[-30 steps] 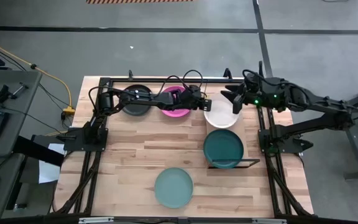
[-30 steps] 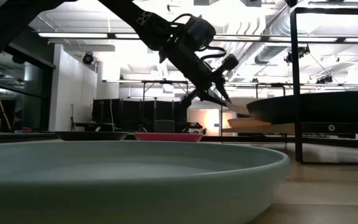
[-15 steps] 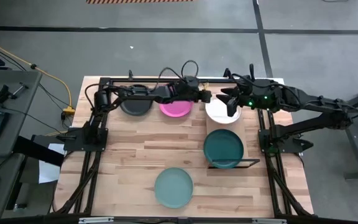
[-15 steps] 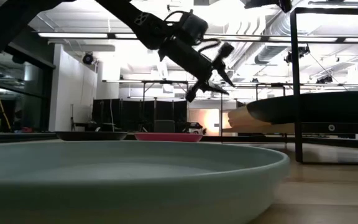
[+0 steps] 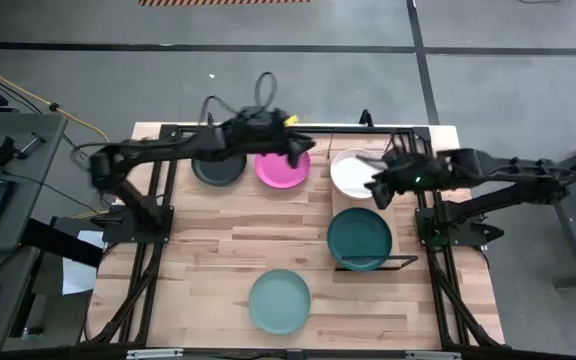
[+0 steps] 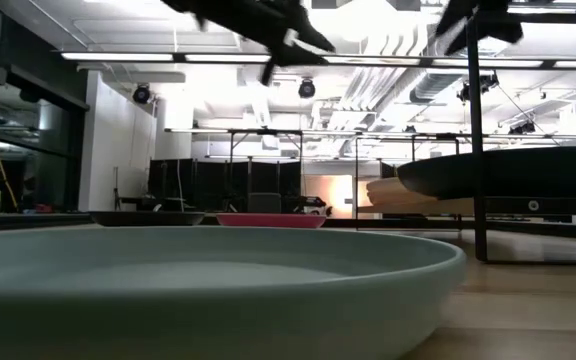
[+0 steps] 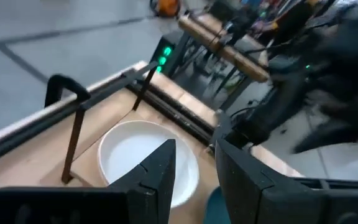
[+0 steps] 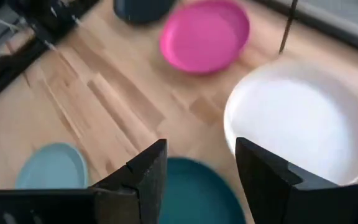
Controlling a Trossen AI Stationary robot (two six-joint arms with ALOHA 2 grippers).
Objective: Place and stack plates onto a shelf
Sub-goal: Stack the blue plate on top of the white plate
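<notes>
the right arm's fingers (image 7: 191,180) (image 8: 201,180) gape empty above the cream plate (image 5: 356,173) lying flat on the shelf (image 5: 383,215).

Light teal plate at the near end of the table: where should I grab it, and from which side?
Pinch the rim of the light teal plate, one finger inside and one under the lip. It lies flat and shallow, alone on the table, so only the raised edge offers a hold. Probably take the edge facing the shelf, coming down from above.

- The tabletop (image 5: 218,250) is pale wooden planking with visible grain.
- The white plate (image 8: 303,124) beside it looks smooth with a soft sheen.
- The magenta plate (image 8: 205,34) appears matt.
- The frame (image 5: 268,129) edging the tabletop is thin dark metal.
</notes>
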